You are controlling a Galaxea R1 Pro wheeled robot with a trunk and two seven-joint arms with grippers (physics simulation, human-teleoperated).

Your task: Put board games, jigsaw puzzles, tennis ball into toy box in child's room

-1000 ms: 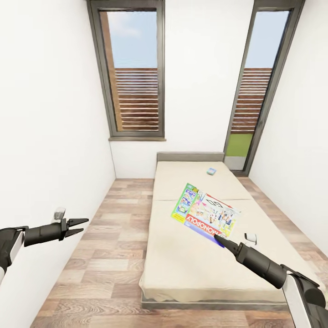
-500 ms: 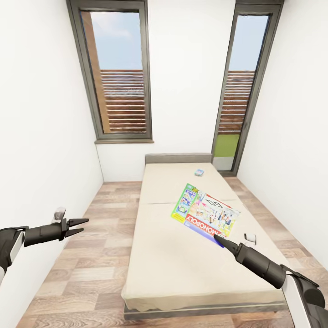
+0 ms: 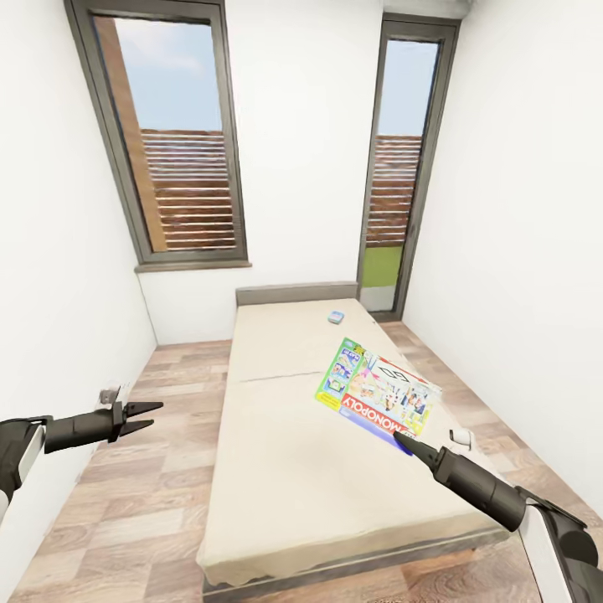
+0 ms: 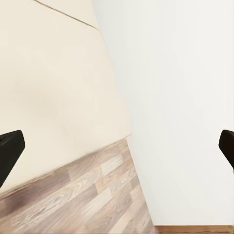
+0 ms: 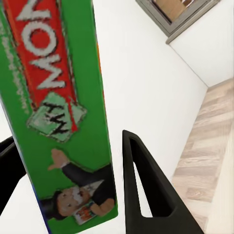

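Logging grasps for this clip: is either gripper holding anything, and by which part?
The right gripper grips the Monopoly board game by its near edge; the left gripper is open, empty.

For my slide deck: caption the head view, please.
Right claw holds a Monopoly box above the bed; left claw open.

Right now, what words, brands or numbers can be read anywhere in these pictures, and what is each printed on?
"MONOPOLY": on the red band of the large board game box, which the right gripper holds by its edge.
"MON": the same red logo, cut off, on the box's green side in the right wrist view.
Small blue box near the bed's headboard: print too small to read.
Other print on the game box lid: too blurred to read.
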